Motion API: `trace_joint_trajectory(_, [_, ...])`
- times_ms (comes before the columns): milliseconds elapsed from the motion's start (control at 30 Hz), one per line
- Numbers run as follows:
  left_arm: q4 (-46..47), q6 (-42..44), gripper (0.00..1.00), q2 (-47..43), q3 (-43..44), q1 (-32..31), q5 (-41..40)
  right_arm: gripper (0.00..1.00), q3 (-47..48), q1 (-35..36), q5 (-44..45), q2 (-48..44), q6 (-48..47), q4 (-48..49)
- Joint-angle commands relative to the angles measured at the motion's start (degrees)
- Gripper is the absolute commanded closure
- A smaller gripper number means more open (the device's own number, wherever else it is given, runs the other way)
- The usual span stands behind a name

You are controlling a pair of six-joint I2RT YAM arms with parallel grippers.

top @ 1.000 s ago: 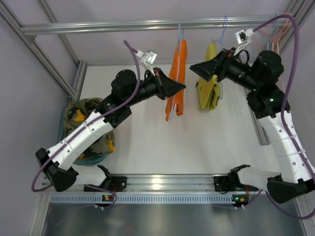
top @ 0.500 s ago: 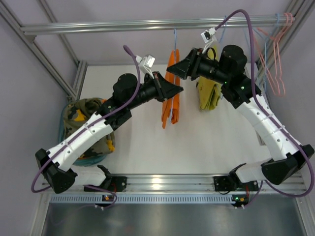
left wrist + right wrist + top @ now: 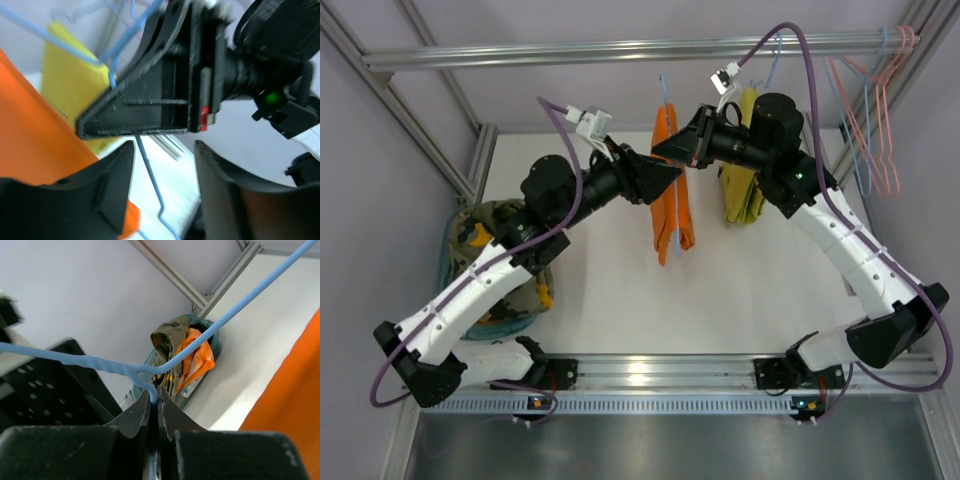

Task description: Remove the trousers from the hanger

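View from above: my two arms reach in from either side and meet at the top of the orange trousers [image 3: 672,210]. These hang from a light-blue hanger [image 3: 664,92] held in my right gripper, off the metal rail [image 3: 570,50]. My left gripper [image 3: 670,171] and right gripper [image 3: 660,154] point at each other, tips nearly touching. Yellow-green trousers [image 3: 744,185] hang just behind my right wrist.

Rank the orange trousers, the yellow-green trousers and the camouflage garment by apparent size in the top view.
1. Camouflage-patterned cloth garment, though the left arm crosses it.
2. Bright orange cloth trousers.
3. Yellow-green cloth trousers, close to the orange pair; the right arm hides their top, so unsure.
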Motion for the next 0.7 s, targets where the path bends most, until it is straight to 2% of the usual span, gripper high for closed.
trace_joint_trajectory(0, [3.94,12.00,0.40,-7.69,0.58,0.37,-5.83,1.00,1.53,0.65,-2.74,-4.76,0.63,6.98])
trace_joint_trajectory(33, [3.40,16.37,0.35,-8.84,-0.57,0.46,-6.19,1.00,1.44,0.30,-2.57,-5.12,1.42,6.80])
trace_joint_trajectory(133, [2.25,25.95,0.28,-14.63,-7.24,0.54,-7.50,1.00,1.53,-0.23,-1.51,-6.52,3.44,5.92])
trace_joint_trajectory(200, [0.68,31.67,0.28,-19.47,-13.37,0.54,-8.56,1.00,2.31,-0.41,-0.46,-6.70,4.24,5.31])
trace_joint_trajectory(367, [-1.51,39.61,0.25,-28.69,-25.78,0.54,-7.16,1.00,4.16,-0.41,2.52,-7.14,5.56,2.49])
trace_joint_trajectory(533, [-2.23,44.18,0.19,-31.17,-31.07,0.11,-3.74,1.00,6.80,-0.50,5.87,-6.71,6.09,0.56])
trace_joint_trajectory(633, [-1.88,48.05,0.16,-28.99,-31.87,-2.08,-4.34,1.00,7.94,-0.58,7.54,-6.18,6.09,-0.14])
trace_joint_trajectory(667, [-0.49,48.93,0.15,-28.37,-32.30,-2.96,-6.87,1.00,8.38,-0.58,8.33,-6.00,6.09,-0.32])
